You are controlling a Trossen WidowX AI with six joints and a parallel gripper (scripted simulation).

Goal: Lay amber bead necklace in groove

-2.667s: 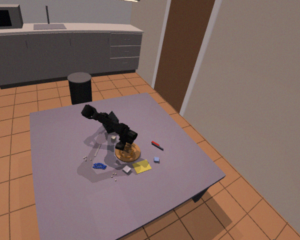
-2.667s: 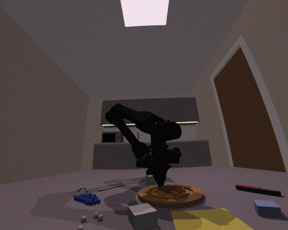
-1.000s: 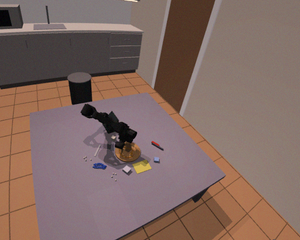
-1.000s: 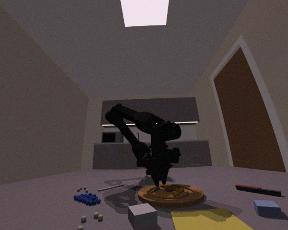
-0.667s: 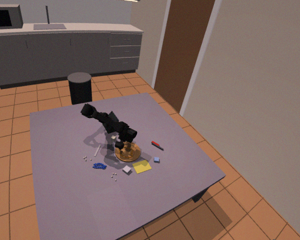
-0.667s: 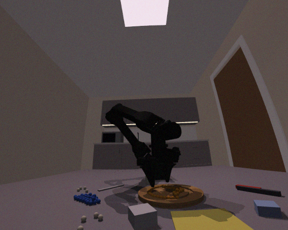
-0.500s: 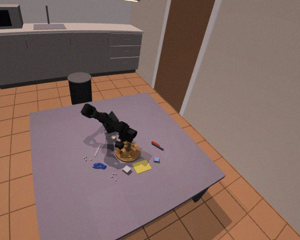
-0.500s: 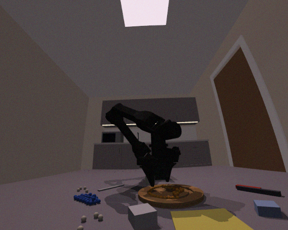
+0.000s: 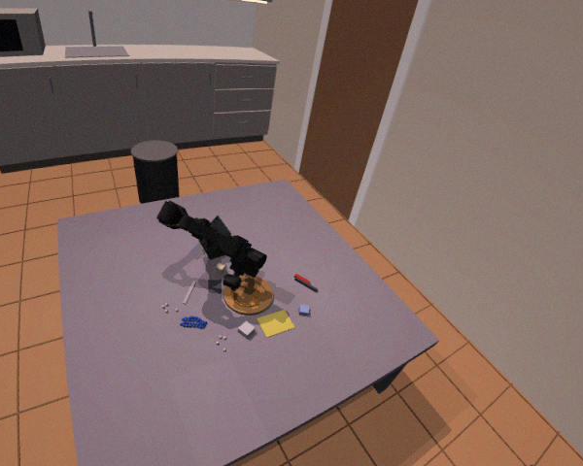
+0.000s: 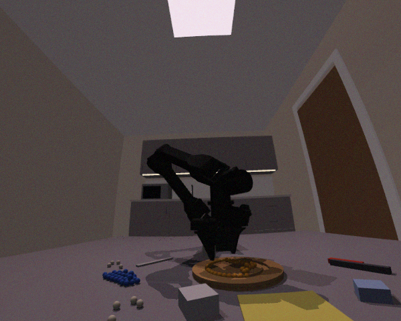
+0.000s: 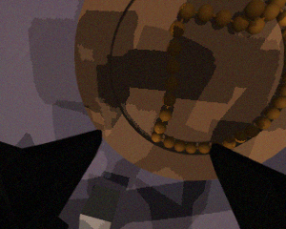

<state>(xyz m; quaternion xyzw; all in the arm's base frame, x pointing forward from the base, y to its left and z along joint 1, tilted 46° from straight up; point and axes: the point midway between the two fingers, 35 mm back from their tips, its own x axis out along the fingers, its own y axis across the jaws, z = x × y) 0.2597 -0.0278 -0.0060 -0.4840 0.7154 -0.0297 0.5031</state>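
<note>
Presumably limp, light and rolling, best pinched at its straight inner run: amber necklace (image 9: 245, 302) (image 10: 228, 274) (image 11: 171, 81), on the board (image 9: 264, 304) (image 10: 235, 285) (image 11: 92, 29), mid-table, away from corners; gripper (image 9: 236, 286) (image 10: 222, 256) (image 11: 155, 142) fingers apart, empty.

The arm (image 9: 222, 243) (image 10: 190, 162) bends at its raised left elbow. Its gripper (image 10: 223, 255) (image 11: 155, 142) points down, fingers spread wide, empty.

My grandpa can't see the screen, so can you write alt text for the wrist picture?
A string of amber beads lies on a round wooden board, partly along its groove and partly cutting across inside. The black gripper is open, with one finger on each side at the bottom.
</note>
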